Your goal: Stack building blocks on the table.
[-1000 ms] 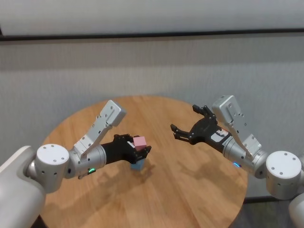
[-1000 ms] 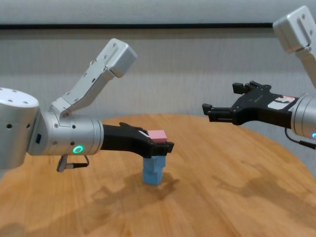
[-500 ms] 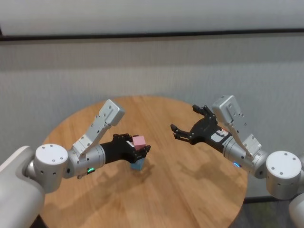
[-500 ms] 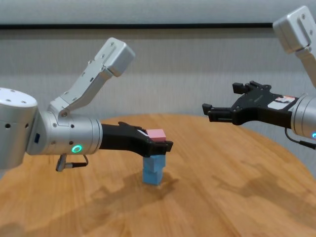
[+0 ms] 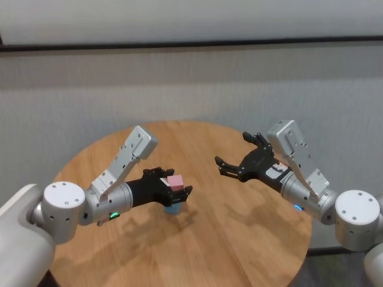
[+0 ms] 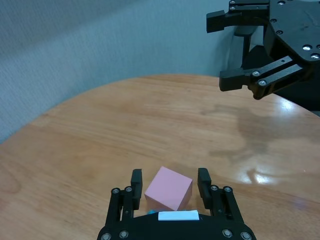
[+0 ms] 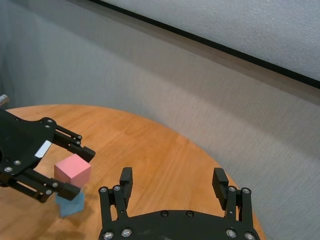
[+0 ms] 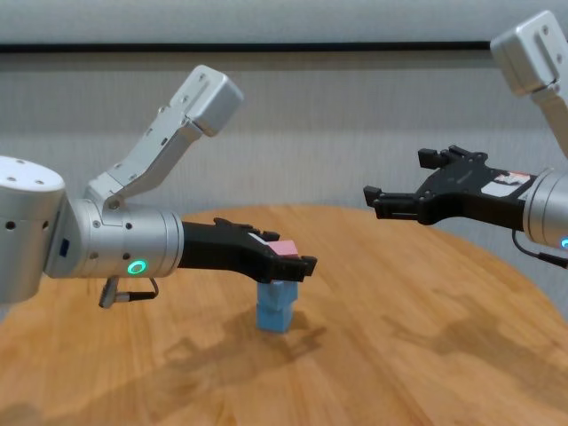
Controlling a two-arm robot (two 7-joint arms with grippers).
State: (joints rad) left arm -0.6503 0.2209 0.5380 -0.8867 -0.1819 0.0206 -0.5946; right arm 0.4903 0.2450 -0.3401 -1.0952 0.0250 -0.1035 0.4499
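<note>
My left gripper [image 5: 177, 186] is opening around the pink cube [image 5: 175, 180], which sits right on top of two stacked light blue cubes [image 5: 172, 208] near the middle of the table [image 5: 239, 239]. In the chest view the pink cube [image 8: 286, 248] sits level on the upper blue cube [image 8: 277, 306]. In the left wrist view the fingers [image 6: 136, 181] flank the pink cube [image 6: 168, 189] closely. My right gripper [image 5: 232, 149] is open and empty, hovering above the table to the right of the stack.
The round wooden table ends at a curved far edge [image 5: 179, 123] with a grey wall behind. The right gripper [image 6: 216, 50] hangs in the air beyond the stack, as the left wrist view shows. Bare wood lies around the stack.
My left gripper has opened further around the pink cube, which now rests on the blue stack. The right arm has not moved.
</note>
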